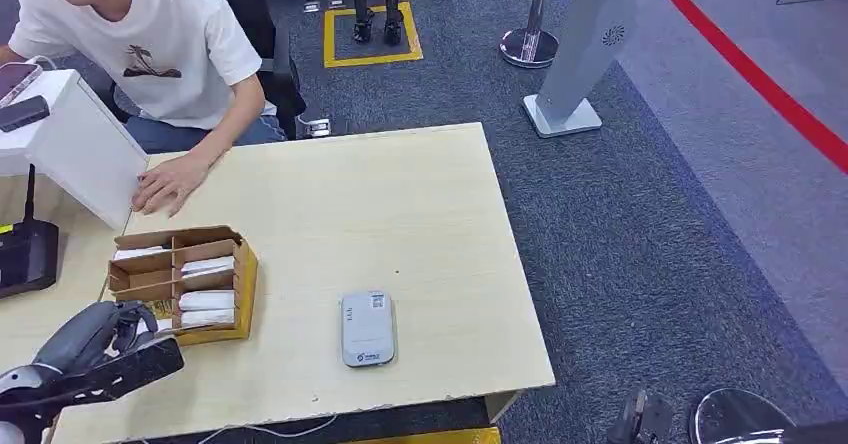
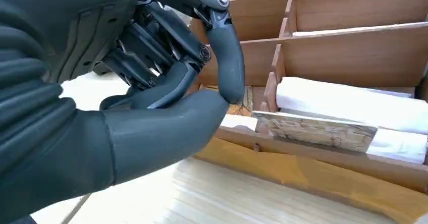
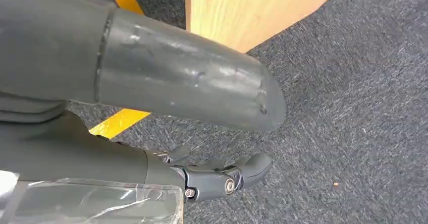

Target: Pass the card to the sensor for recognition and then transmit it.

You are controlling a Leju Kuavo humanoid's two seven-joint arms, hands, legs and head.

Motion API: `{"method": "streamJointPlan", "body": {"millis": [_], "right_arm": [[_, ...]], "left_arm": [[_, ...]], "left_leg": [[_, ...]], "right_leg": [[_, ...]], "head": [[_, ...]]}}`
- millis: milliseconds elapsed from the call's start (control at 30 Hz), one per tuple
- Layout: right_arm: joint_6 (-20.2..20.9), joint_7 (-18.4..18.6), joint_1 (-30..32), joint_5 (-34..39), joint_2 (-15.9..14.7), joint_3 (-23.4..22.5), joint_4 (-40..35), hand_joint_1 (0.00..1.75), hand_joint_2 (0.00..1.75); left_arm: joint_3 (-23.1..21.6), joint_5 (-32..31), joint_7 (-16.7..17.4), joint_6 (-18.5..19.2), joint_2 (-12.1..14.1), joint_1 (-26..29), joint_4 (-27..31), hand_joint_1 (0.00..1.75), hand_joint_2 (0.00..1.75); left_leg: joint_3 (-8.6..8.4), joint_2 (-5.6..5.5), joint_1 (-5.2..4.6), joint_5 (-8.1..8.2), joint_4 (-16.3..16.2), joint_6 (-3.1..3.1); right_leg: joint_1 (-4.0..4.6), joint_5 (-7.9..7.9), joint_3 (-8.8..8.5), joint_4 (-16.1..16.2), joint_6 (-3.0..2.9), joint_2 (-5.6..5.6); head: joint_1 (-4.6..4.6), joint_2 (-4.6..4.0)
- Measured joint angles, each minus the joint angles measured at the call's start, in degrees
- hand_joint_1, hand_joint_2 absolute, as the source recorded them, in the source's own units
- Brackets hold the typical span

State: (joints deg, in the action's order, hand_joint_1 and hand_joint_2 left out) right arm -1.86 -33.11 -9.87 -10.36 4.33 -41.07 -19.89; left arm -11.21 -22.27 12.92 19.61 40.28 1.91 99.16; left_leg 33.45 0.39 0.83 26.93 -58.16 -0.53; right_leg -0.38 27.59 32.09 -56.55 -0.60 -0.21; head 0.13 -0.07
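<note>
Grey carpet with a red line and a yellow floor square lay around the pale wooden table [image 1: 400, 214], where the work stood at its first step: fetching a card.

White cards [image 1: 207, 301] lay stacked in the compartments of a brown cardboard divider box [image 1: 245, 274] near the table's left end; in the left wrist view one patterned card [image 2: 315, 130] stood on edge in the nearest compartment, just beside the left hand [image 2: 166, 82]. That hand's fingers [image 2: 227, 57] were curled toward the thumb at the box's near wall, with nothing visibly between them; whether they touched a card could not be made out.

By my judgement the next move called for a clean pinch on a single card, a lift clear of the dividers, then a carry to the flat grey rectangular sensor [image 1: 367, 328] lying well apart to the right.

In its wrist view the right hand [image 3: 222, 176] hung over the carpet, holding nothing, fingers loosely bent. A seated person in a white shirt rested a hand [image 1: 168, 182] on the table's far left.
</note>
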Motion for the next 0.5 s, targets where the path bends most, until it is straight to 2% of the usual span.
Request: {"method": "streamJointPlan", "body": {"millis": [233, 267, 500], "right_arm": [[-0.4, 0.1, 0.0, -0.1, 0.0, 0.0, 0.0, 0.00, 0.00], [-0.4, 0.1, 0.0, -0.1, 0.0, 0.0, 0.0, 0.00, 0.00], [-0.6, 0.2, 0.0, -0.2, 0.0, 0.0, 0.0, 0.00, 0.00]], "left_arm": [[0.0, -1.4, 0.2, -0.2, 0.0, -0.7, 0.0, 0.00, 1.75], [0.0, -1.4, 0.2, -0.2, 0.0, -0.8, 0.0, 0.00, 0.00], [0.0, -1.9, 0.2, -0.2, -0.1, -1.5, 0.0, 0.00, 0.00]], "left_leg": [[0.00, 0.01, 0.00, 0.00, 0.0, 0.00], [0.00, 0.01, 0.00, 0.00, 0.0, 0.00], [0.00, 0.01, 0.00, 0.00, 0.0, 0.00]], "right_leg": [[0.00, 0.00, 0.00, 0.0, 0.00, 0.01], [0.00, 0.00, 0.00, 0.0, 0.00, 0.01], [0.00, 0.00, 0.01, 0.0, 0.00, 0.01]], "head": [[0.02, 0.00], [0.02, 0.02], [0.02, 0.02]]}}
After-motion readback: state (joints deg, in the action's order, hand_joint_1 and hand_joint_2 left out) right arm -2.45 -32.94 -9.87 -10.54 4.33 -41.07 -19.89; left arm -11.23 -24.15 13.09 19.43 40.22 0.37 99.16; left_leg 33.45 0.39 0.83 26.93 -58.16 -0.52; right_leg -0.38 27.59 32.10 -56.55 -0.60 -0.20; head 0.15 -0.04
